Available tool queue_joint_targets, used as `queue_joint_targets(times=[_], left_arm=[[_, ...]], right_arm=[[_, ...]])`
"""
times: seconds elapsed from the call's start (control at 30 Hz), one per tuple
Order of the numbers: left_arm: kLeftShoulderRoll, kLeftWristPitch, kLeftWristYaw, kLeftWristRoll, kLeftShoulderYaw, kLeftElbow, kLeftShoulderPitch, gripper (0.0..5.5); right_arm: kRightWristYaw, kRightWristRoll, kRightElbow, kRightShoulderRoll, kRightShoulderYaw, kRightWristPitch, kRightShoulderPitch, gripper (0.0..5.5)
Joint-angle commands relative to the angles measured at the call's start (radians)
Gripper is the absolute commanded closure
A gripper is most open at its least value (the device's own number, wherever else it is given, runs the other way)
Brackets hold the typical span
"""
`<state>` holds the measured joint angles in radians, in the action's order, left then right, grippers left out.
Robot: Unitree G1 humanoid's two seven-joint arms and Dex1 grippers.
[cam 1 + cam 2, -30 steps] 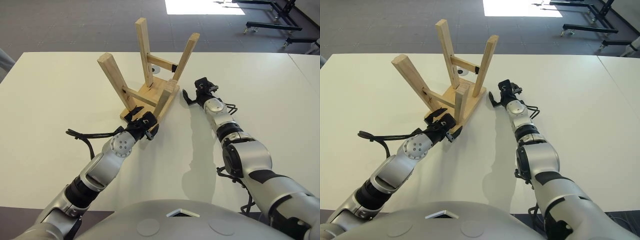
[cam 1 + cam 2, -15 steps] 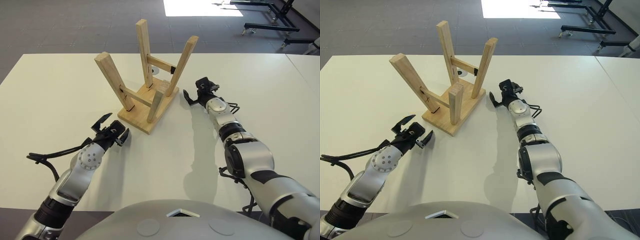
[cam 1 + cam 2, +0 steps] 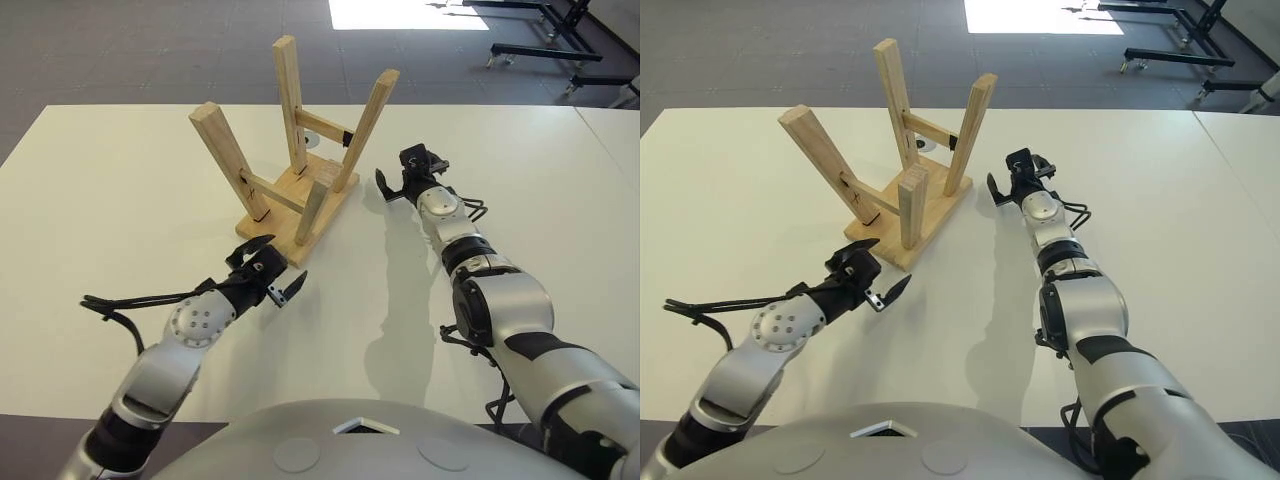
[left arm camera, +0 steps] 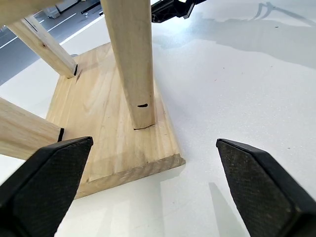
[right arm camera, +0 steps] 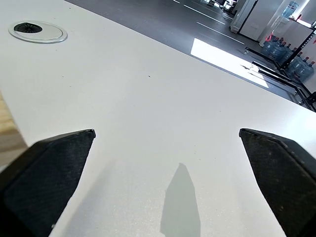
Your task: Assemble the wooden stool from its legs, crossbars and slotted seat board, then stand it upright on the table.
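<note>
The wooden stool (image 3: pixel 295 190) rests upside down on the white table (image 3: pixel 110 190), its seat board (image 4: pixel 103 128) flat on the surface and its legs (image 3: pixel 289 100) joined by crossbars (image 3: pixel 322 126) pointing up. My left gripper (image 3: pixel 268 270) hovers open just in front of the seat board's near corner, touching nothing. The near leg (image 4: pixel 131 59) rises from the board in the left wrist view. My right gripper (image 3: pixel 402 183) stands open to the right of the stool, close to the right-hand leg (image 3: pixel 364 128), with nothing between its fingers (image 5: pixel 47 163).
A round grey cable port (image 5: pixel 37 32) is set in the table behind the stool. Metal frames on wheels (image 3: pixel 545 45) stand on the dark floor beyond the far edge. Bare table lies to the left and right.
My left gripper pulled back left from the seat board's corner, then came forward again to just in front of it. The stool shifted slightly. My right gripper moved a little farther away.
</note>
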<state>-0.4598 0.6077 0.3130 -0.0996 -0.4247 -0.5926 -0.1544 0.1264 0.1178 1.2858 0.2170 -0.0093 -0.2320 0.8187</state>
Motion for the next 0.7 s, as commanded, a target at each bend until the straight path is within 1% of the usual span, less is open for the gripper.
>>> queue_joint_targets(times=[0.03,0.1,0.2,0.37,0.5,0.57,0.63,0.7], left_arm=[[0.061,0.009,-0.072,-0.112,-0.072,0.105,0.062,0.9],[0.074,-0.004,-0.12,-0.187,-0.093,0.187,0.091,0.9],[0.107,-0.026,-0.18,-0.228,-0.063,0.285,0.108,0.9],[0.069,-0.073,-0.176,-0.245,0.016,0.33,0.084,0.9],[0.029,-0.094,-0.179,-0.258,0.085,0.352,0.054,0.9],[0.065,-0.112,-0.139,-0.174,0.132,0.331,0.04,0.9],[0.117,-0.128,-0.061,-0.026,0.19,0.263,0.031,0.9],[0.142,-0.125,0.014,0.105,0.242,0.181,0.031,0.9]], right_arm=[[0.006,0.005,-0.004,-0.011,0.002,0.001,0.007,0.1],[0.006,0.006,-0.006,-0.015,0.004,0.002,0.01,0.1],[0.003,0.008,-0.01,-0.019,0.007,0.0,0.016,0.1],[0.005,0.009,-0.007,-0.018,0.009,0.001,0.029,0.1],[0.043,0.002,-0.012,-0.025,0.01,-0.01,0.025,0.1],[0.078,-0.001,-0.019,-0.033,0.013,-0.021,0.011,0.1],[0.108,-0.004,-0.025,-0.038,0.014,-0.028,-0.01,0.1],[0.121,-0.003,-0.029,-0.037,0.014,-0.033,-0.029,0.1]])
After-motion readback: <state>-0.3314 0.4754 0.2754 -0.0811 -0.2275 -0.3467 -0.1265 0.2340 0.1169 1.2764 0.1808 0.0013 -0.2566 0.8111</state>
